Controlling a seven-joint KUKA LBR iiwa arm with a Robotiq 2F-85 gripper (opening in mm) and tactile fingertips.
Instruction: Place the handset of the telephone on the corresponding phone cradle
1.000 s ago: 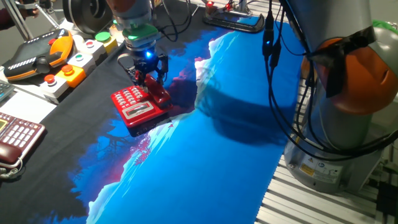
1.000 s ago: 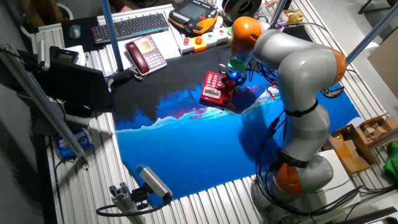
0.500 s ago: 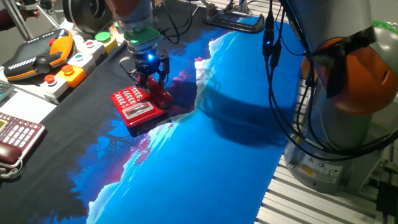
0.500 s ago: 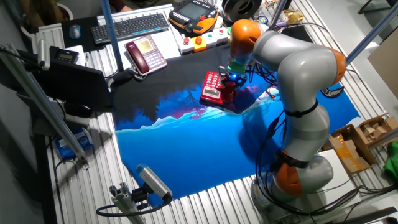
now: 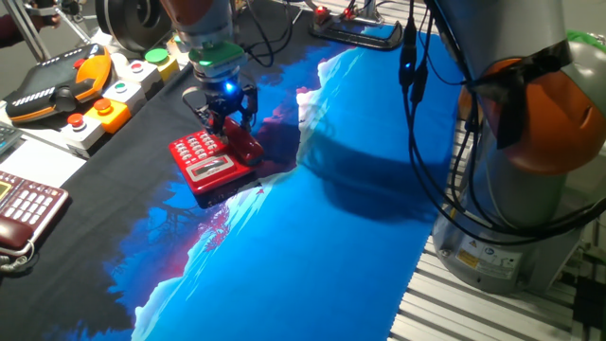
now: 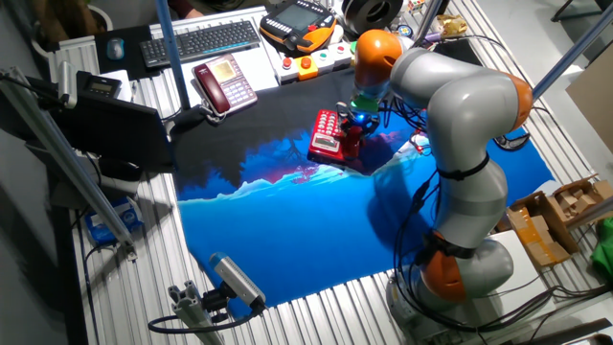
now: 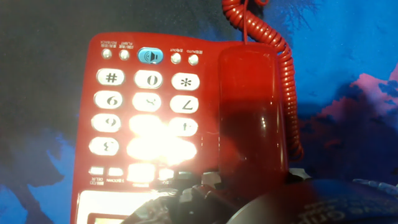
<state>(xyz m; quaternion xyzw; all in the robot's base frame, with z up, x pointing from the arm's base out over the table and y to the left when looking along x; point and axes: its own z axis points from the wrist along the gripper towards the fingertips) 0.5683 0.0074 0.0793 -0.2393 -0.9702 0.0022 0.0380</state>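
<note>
The bright red telephone (image 5: 202, 161) stands on the dark end of the cloth, and also shows in the other fixed view (image 6: 328, 134). In the hand view its white-grey keypad (image 7: 143, 112) is partly lost in glare. The red handset (image 7: 250, 118) lies along the phone cradle on the phone's side, also seen in one fixed view (image 5: 245, 147). Its coiled cord (image 7: 281, 59) runs alongside. My gripper (image 5: 228, 119) stands over the handset's far end with its dark fingers (image 5: 248, 106) on either side of it. It is closed on the handset.
A dark maroon phone (image 5: 24, 210) lies at the left edge. An orange teach pendant (image 5: 62, 83) and a button box (image 5: 118, 95) sit behind the red phone. The blue-and-black cloth (image 5: 322, 227) covers the table. The arm's base (image 5: 530, 152) stands at the right.
The gripper shifted a few pixels down and to the right a second ago and has been still since. The handset shifted with it; the telephone has not moved.
</note>
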